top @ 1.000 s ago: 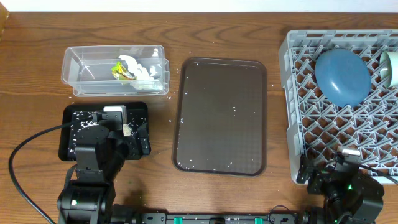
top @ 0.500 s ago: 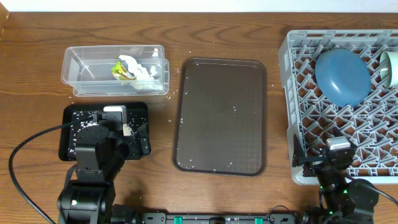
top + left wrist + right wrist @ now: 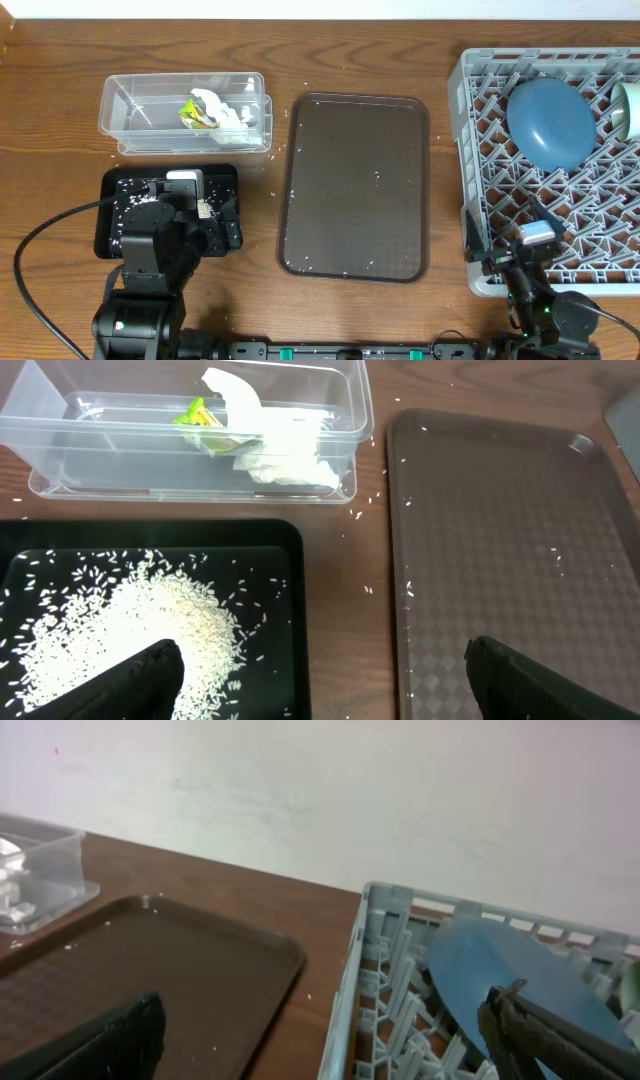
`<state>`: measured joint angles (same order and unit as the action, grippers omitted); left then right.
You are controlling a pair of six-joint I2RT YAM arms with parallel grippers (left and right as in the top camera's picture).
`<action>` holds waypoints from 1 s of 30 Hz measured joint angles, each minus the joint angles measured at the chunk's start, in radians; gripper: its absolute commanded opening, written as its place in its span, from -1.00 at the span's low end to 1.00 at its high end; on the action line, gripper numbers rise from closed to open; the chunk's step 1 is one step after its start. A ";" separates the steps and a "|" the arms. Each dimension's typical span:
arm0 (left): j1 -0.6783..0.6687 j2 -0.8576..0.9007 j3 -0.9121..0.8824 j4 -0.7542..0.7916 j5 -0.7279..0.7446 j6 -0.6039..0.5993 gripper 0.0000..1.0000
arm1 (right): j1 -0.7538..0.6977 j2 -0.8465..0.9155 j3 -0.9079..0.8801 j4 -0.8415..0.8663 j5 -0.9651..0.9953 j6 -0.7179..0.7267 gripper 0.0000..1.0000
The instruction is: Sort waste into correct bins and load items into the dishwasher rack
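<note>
Closest to me, the left fingers (image 3: 140,682) hang spread wide with nothing between them, over the black tray (image 3: 268,680) and its heap of rice (image 3: 150,625). Across the worktop (image 3: 350,60), the right fingers (image 3: 110,1045) are just as wide apart and empty, poised at the near left corner of the rack (image 3: 480,110).

Between the two arms lies the brown tray (image 3: 350,150), its long side running away from me. It is bare except for stray grains (image 3: 376,178), with a few more along its near edge. Those grains look to me like the only waste left to sort. They lie to the right of the left fingers and to the left of the right ones. I judge the left arm the nearer, and it already stands over the tray the rice belongs in.

Further back, the tub (image 3: 130,115) holds the tissue (image 3: 285,445) and the wrapper (image 3: 200,415). In the rack's far half the plate (image 3: 548,122) leans among the pegs, with the cup (image 3: 628,110) at the right edge. I can see no bowls or chopstick.
</note>
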<state>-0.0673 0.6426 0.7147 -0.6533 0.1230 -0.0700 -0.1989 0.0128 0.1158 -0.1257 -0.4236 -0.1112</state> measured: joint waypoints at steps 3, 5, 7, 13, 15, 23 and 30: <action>0.000 0.000 0.000 0.000 0.000 0.000 0.84 | 0.000 0.000 -0.032 0.034 -0.003 0.011 0.99; 0.000 0.000 0.000 0.000 0.000 0.000 0.84 | 0.000 0.000 -0.055 0.066 -0.005 0.018 0.99; 0.000 0.000 0.000 0.000 0.000 0.000 0.85 | 0.006 0.000 -0.077 0.100 -0.005 0.024 0.99; 0.000 0.000 0.000 0.000 0.000 0.000 0.84 | 0.110 0.000 -0.109 0.117 0.072 0.031 0.98; 0.000 0.000 0.000 0.000 0.000 0.000 0.85 | 0.129 0.000 -0.109 0.120 0.091 0.031 0.98; 0.000 0.000 0.000 0.000 0.000 0.000 0.84 | 0.136 0.000 -0.109 0.117 0.192 0.032 0.99; 0.000 0.000 0.000 0.001 0.000 0.000 0.85 | 0.135 0.000 -0.109 0.061 0.337 0.059 0.99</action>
<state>-0.0677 0.6426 0.7147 -0.6525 0.1230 -0.0700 -0.0635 0.0124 0.0071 -0.0650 -0.0868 -0.0521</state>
